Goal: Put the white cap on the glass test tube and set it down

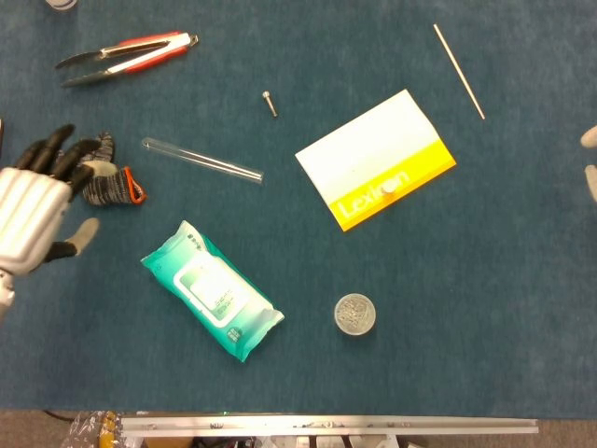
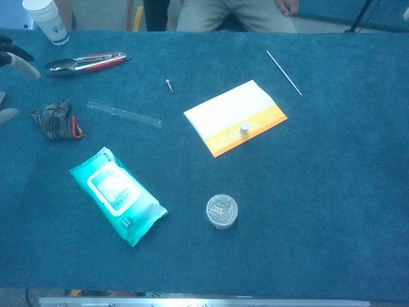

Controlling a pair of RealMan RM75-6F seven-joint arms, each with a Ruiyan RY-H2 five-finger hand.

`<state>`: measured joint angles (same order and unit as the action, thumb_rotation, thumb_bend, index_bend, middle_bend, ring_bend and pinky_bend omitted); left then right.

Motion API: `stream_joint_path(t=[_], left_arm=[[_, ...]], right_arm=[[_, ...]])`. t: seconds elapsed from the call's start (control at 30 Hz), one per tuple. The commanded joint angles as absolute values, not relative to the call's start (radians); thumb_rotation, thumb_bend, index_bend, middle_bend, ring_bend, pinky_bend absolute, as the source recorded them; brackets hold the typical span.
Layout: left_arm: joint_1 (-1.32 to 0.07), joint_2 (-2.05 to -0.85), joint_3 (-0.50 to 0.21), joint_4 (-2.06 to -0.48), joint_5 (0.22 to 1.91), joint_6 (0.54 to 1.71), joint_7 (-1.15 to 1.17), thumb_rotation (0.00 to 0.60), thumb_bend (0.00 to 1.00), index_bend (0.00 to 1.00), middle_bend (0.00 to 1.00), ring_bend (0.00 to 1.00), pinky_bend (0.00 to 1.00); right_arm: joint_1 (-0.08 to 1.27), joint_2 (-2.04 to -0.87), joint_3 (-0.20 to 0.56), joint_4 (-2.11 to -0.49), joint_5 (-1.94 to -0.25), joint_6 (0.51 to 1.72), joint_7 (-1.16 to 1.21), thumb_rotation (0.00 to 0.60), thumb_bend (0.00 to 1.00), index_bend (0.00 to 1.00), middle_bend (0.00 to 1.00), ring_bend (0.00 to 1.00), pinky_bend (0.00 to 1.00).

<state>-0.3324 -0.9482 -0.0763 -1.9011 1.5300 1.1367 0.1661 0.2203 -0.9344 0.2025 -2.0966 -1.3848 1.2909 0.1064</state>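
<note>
The glass test tube [image 1: 201, 159] [image 2: 124, 114] lies flat on the blue cloth, left of centre. The small white cap [image 1: 389, 187] [image 2: 244, 128] sits on the yellow band of a white and yellow card [image 1: 368, 149] [image 2: 227, 114]. My left hand [image 1: 37, 210] hovers at the left edge with fingers spread and holds nothing, a hand's width left of the tube. In the chest view only the fingertips [image 2: 18, 64] of my left hand show. Two tips of my right hand [image 1: 590, 159] poke in at the right edge, apart and empty, far from the cap.
A striped glove [image 1: 103, 177] lies under my left fingertips. Red tongs [image 1: 126, 54], a screw [image 1: 270, 103] and a thin stick [image 1: 458, 70] lie at the back. A wipes pack [image 1: 212, 290] and a round clear tub of small metal pins or clips lie nearer. A paper cup [image 2: 46, 19] and a seated person [image 2: 223, 11] are beyond.
</note>
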Motion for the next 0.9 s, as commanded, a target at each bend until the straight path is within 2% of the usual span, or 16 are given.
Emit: stream_joint_path(t=[0.03,0.43,0.63,0.9], left_arm=[[-0.381,-0.974,-0.090,-1.881,1.515,1.082,0.167,0.600,0.33,0.27,0.16,0.00,0.14],[-0.551,-1.097,-0.130,-1.772,1.414,0.891,0.184,0.600,0.33,0.27,0.16,0.01,0.14],[-0.619,-1.190,-0.150,-1.692,1.291,0.833,0.271,0.600,0.33,0.27,0.14,0.01,0.14],[-0.696,-1.295,-0.165,-1.598,1.107,0.799,0.386,0.600,0.33,0.37,0.13,0.01,0.14]], right_arm=[[0.224,-0.933,0.199,-2.102,-1.388,1.289,0.102,0.600,0.33,0.46,0.24,0.06,0.18],[0.213,-0.917,0.163,-2.087,-1.444,1.303,0.147,0.600,0.33,0.46,0.24,0.06,0.18],[0.214,-0.919,0.153,-2.078,-1.439,1.301,0.150,0.600,0.33,0.46,0.24,0.06,0.18],[0.201,-0.905,0.141,-2.077,-1.441,1.319,0.163,0.600,0.33,0.46,0.24,0.06,0.18]])
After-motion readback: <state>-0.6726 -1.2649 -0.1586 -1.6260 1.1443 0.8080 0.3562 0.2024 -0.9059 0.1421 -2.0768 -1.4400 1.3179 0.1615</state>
